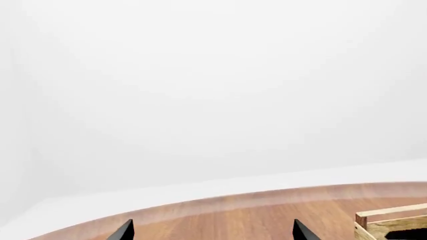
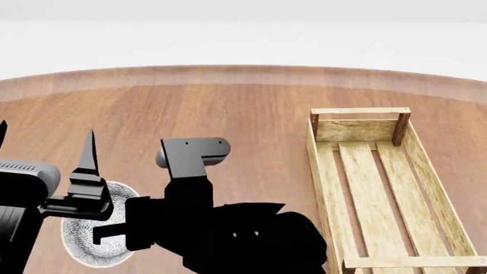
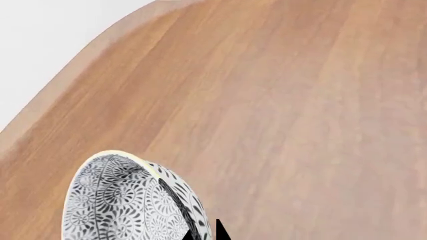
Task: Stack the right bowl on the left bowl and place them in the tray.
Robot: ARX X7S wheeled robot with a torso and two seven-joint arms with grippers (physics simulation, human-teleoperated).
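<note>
Black arm links filled the head view's foreground, the right pincer (image 3: pixel 203 234) clamped on the rim of a patterned bowl (image 3: pixel 123 200) at the worktop's (image 2: pixel 228 114) left. Its left pincer (image 1: pixel 213 231) stood open. Well right lay the tray (image 2: pixel 320 171).

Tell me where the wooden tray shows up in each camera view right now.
Head view: the tray fills the right side of the picture, lying lengthwise on the table, nothing inside it.
Left wrist view: only one corner of the tray shows, at the lower right edge.
Right wrist view: not in it; a patterned bowl shows instead.
Shared landmark: the table's curved edge.
</note>
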